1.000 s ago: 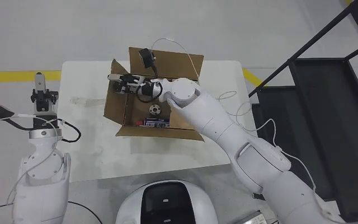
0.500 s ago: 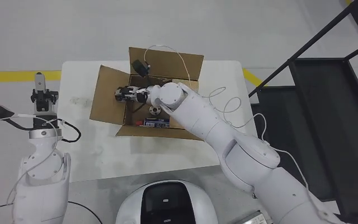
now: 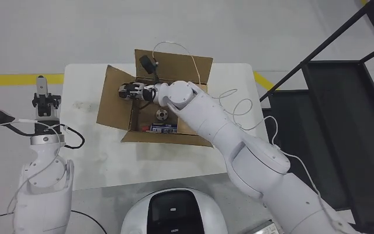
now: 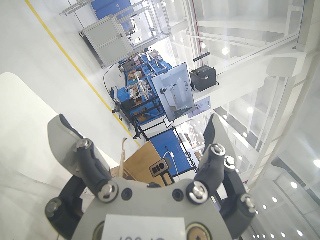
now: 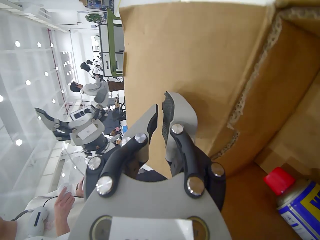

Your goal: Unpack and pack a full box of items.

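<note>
- My left claw (image 3: 45, 99) (image 4: 136, 123) hangs at the left edge of the tabletop (image 3: 87, 152), well apart from the box. Its fingers are spread wide with nothing between them.
- The box (image 3: 175, 61) (image 4: 142, 156) stands open in the middle of the tabletop, towards the far side. Its left flap (image 3: 114, 102) (image 5: 195, 63) is folded outward over the tabletop.
- My right claw (image 3: 125, 92) (image 5: 161, 106) is at the box's left wall, just above the inner end of that flap. Its pads are clenched, with only a sliver between them, and they hold nothing. I cannot tell whether they touch the cardboard.
- Inside the box, a blue can (image 5: 297, 201) (image 3: 165, 127) with a red cap lies on the bottom by the near wall. A round item (image 3: 162, 114) sits just beyond it.
</note>
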Action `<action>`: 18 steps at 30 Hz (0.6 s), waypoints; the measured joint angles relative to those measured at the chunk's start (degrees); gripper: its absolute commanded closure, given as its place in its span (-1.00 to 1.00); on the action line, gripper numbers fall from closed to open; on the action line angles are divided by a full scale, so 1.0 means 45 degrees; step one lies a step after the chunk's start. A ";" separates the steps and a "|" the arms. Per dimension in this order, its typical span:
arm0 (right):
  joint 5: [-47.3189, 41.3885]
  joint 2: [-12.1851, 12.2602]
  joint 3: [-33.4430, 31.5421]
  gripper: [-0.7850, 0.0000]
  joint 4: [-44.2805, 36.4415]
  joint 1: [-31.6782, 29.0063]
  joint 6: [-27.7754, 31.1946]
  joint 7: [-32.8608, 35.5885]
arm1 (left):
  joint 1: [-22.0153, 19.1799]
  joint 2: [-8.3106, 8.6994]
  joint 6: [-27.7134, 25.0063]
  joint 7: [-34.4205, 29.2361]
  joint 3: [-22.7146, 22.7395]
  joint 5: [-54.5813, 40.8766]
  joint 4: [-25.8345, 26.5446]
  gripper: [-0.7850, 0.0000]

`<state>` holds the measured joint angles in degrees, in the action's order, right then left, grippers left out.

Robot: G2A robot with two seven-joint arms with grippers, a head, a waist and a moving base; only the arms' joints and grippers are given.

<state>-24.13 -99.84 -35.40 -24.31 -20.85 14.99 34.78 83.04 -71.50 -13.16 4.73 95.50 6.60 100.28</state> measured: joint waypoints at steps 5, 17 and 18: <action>-0.0243 0.0229 -0.0625 1.00 0.0169 0.0325 0.0067 0.0506 | 0.0000 0.0000 0.0000 0.0000 0.0000 0.0000 0.0000 -1.00; 0.0897 -0.0314 -0.0072 1.00 -0.0598 -0.0473 -0.0753 -0.0728 | 0.0000 0.0000 0.0000 0.0000 0.0000 0.0000 0.0000 -1.00; 0.1356 -0.0422 0.0130 1.00 -0.0429 -0.0446 -0.0879 -0.1008 | 0.0000 0.0000 0.0000 0.0000 0.0000 0.0000 0.0000 -1.00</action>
<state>-18.03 -101.74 -34.82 -26.24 -22.86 11.04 30.24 83.04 -71.50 -13.16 4.73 95.50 6.60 100.28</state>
